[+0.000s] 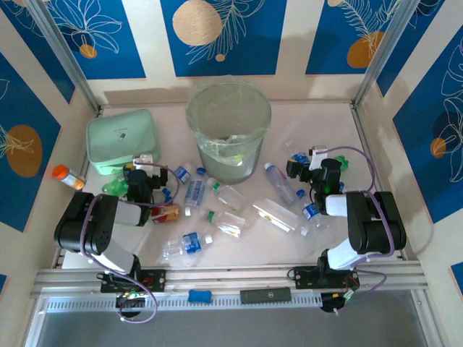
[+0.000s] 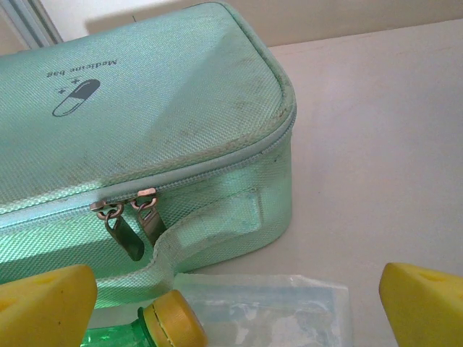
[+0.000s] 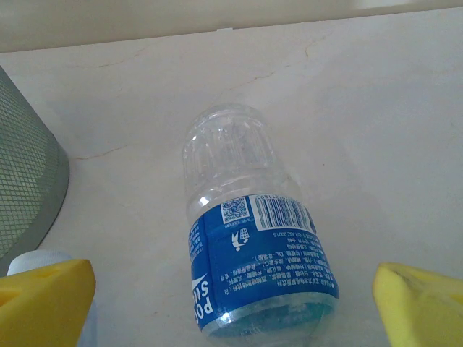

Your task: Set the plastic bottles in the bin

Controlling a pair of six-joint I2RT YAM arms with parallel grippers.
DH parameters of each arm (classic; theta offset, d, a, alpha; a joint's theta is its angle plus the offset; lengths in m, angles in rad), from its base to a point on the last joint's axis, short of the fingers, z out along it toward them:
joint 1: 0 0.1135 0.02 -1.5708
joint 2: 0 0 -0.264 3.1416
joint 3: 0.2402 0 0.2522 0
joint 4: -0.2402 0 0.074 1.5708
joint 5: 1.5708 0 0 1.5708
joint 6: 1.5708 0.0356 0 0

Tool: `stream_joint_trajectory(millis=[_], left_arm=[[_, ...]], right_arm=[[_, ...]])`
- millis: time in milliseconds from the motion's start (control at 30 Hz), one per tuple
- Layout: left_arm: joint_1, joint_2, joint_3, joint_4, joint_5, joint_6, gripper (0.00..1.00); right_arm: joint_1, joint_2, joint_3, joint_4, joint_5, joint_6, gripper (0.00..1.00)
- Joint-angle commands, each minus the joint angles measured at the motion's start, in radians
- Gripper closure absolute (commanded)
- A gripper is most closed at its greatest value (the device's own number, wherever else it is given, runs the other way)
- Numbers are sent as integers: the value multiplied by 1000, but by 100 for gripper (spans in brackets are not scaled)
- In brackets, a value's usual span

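The bin point(image 1: 228, 130), a tall translucent pale green bucket with a liner, stands at the back middle of the table. Plastic bottles lie scattered in front of it, among them a blue-labelled one point(image 1: 194, 189), a clear one point(image 1: 281, 184) and a red-orange labelled one point(image 1: 165, 213). My left gripper point(image 2: 235, 311) is open near the table; a green bottle with a yellow cap point(image 2: 170, 322) and a clear packet point(image 2: 289, 311) lie between its yellow fingers. My right gripper point(image 3: 235, 303) is open around a clear bottle with a blue label point(image 3: 253, 238) lying on its side.
A mint green zip case point(image 2: 145, 130) lies right ahead of the left gripper, at the back left point(image 1: 121, 139). An orange-capped vial point(image 1: 66, 176) rests by the left wall. The bin's wall point(image 3: 29, 181) rises left of the right gripper. A flat clear packet point(image 1: 275, 215) lies among the bottles.
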Motion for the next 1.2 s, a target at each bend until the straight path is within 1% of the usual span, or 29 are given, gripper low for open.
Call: stream_joint_trajectory(millis=[0,533,567,633,800,867,967,1067,1167], left_arm=[[11,0,16,-3,17,-11,0],[11,0,17,-4,19,-11,0],[12,2,21,-11,23,-13,0],[31,-3,28,-33,67,-25,0],[34,-2,29,-34,71,-23,0],[34,-3,26,-29,71,-23,0],[32,-21,22,-33,57,-21,0],[31,-127,35,-150,38,-25,0],[24,-240,54,-271,-25,-39,0]], right_arm=[[1,1,6,8,-4,-8,1],[-3,1,10,5,-14,-5,1],[-3,1,8,6,-15,-5,1],[-3,1,10,4,-15,-5,1],[-5,0,9,5,-18,-5,0],[1,-7,6,10,-4,-8,2],[16,-66,30,-78,41,-13,2],[34,-151,65,-201,95,-12,2],[45,-236,104,-324,161,18,2]])
